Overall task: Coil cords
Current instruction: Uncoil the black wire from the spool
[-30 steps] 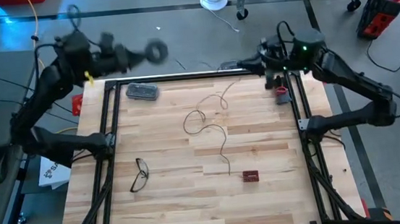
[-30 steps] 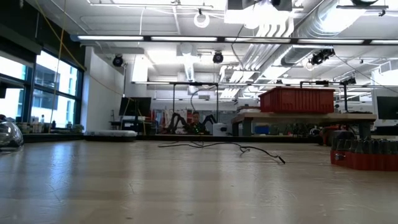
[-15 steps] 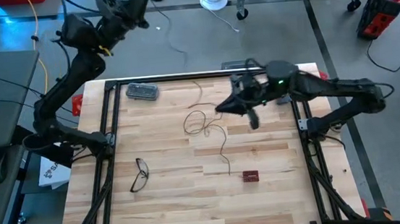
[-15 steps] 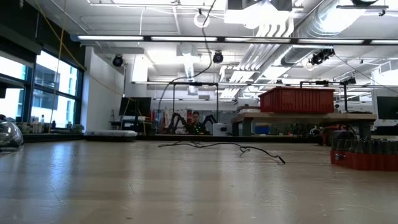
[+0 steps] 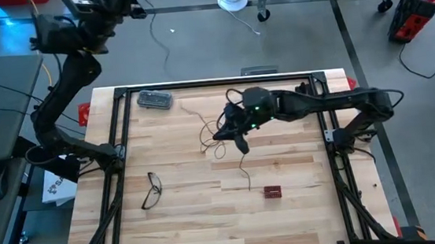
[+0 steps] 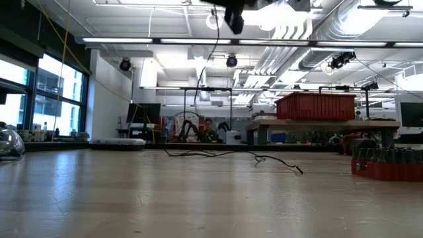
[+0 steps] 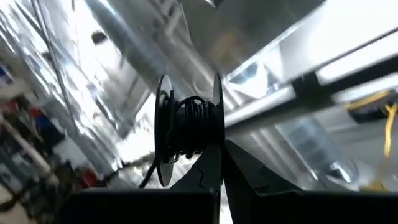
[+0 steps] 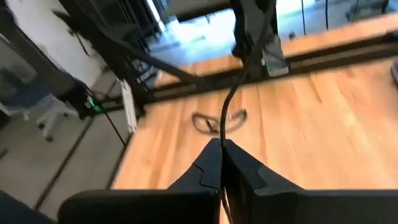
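Note:
The cord is one thin dark wire (image 5: pixel 243 165) lying in loose curves on the wooden table (image 5: pixel 304 209). It runs up to a small black reel (image 7: pixel 189 127) that my left gripper (image 7: pixel 219 152) holds, shut, high above the floor beyond the table's far left corner. My right gripper (image 5: pixel 219 134) is shut on the wire over the table's middle, above a small loop (image 5: pixel 204 133). The wire's free end (image 5: pixel 249 188) rests on the wood. In the low view the wire hangs from my right gripper (image 6: pixel 232 14) down to the table. My left gripper pinches the rim of one reel flange (image 7: pixel 216 134) between its two fingertips, pointing slantwise upward. The reel stands above the fingers, lifted clear, with wire wound on it and a strand trailing off (image 7: pixel 149 177). My right gripper pinches a single strand of the wire (image 8: pixel 222 134) at its fingertips, coming from the table's right and slanting down. The strand rises slack from the fingers toward the far left.
Black-framed eyeglasses (image 5: pixel 151 189) lie near the left side. A small red block (image 5: pixel 272 191) sits near the wire's free end, and a grey flat object (image 5: pixel 155 100) lies at the far left. A black frame (image 5: pixel 116 139) borders the table.
My left gripper has risen and tipped upward with the reel, going farther beyond the far left corner. My right gripper has swept from the far right edge down toward the table's middle, carrying the wire. The wire's far part has come down and shifted left with my right gripper; its near end has stayed.

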